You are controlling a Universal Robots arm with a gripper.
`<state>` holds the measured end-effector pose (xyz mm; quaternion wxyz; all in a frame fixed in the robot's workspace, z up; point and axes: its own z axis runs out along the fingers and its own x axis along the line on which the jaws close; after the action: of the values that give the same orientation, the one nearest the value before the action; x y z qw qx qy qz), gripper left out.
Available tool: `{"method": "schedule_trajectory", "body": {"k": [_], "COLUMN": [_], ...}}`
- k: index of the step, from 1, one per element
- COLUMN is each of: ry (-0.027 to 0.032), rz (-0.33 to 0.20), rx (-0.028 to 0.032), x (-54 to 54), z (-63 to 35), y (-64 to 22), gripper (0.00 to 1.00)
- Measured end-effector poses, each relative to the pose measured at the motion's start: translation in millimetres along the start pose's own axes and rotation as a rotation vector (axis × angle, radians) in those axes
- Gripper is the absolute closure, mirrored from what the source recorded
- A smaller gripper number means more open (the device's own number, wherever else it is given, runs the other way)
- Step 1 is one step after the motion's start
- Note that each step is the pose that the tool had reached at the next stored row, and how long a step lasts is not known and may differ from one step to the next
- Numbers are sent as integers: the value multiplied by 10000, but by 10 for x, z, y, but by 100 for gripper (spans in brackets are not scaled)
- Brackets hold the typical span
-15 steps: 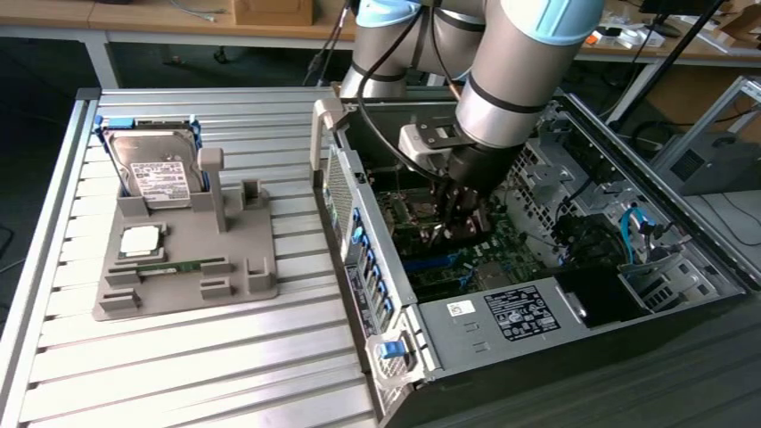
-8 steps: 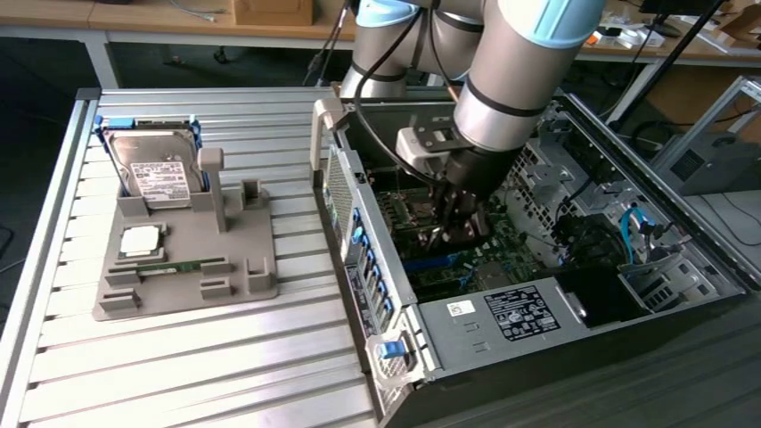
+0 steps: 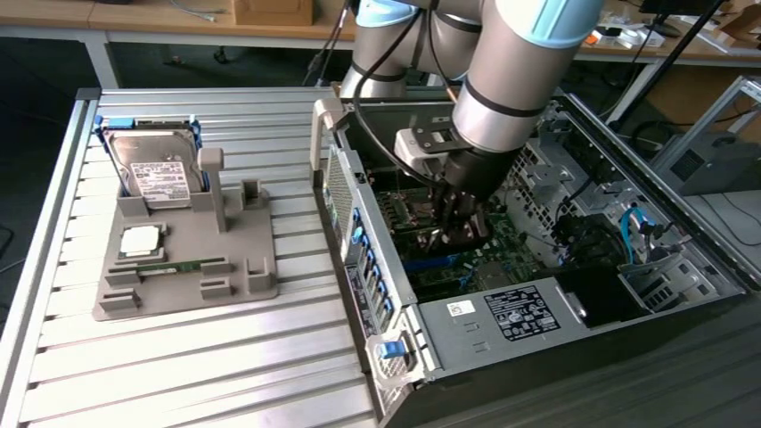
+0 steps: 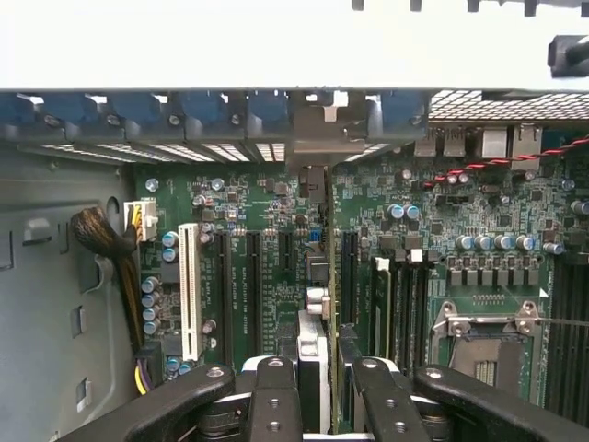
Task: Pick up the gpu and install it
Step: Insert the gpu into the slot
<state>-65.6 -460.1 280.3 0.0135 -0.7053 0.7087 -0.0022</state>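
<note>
Pincer (image 4: 317, 387): deep inside open computer case (image 3: 393, 357), low over motherboard (image 4: 460, 221). Fingers (image 4: 273, 396) drawn close together, clamped on gpu (image 4: 329, 276).

Gpu: edge-on between the fingers, running straight away from the pincer as a thin tan-brown line with a silvery bracket at the far end, against the case's rear wall. Lower edge over an expansion slot; whether already seated, cannot be told.

Slots: white slot (image 4: 189, 290) and dark slots off to one side of the pincer, memory slots and empty processor socket (image 4: 483, 345) off to the other.

Outside the case, well apart from the pincer: grey holder (image 3: 191, 267) with hard drive (image 3: 155, 169) and memory stick (image 3: 178, 267).

Step in hand, by judgement: installing, pick-up done. Move called for: straight, even press into the slot, card square, bracket aligned with rear opening.
</note>
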Motion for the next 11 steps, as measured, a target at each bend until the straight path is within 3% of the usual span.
{"method": "schedule_trajectory", "body": {"k": [8, 11], "ry": [56, 84], "rz": [-1, -3], "rx": [2, 0], "x": [-12, -96], "z": [4, 5], "y": [22, 22], "gripper": [73, 73]}}
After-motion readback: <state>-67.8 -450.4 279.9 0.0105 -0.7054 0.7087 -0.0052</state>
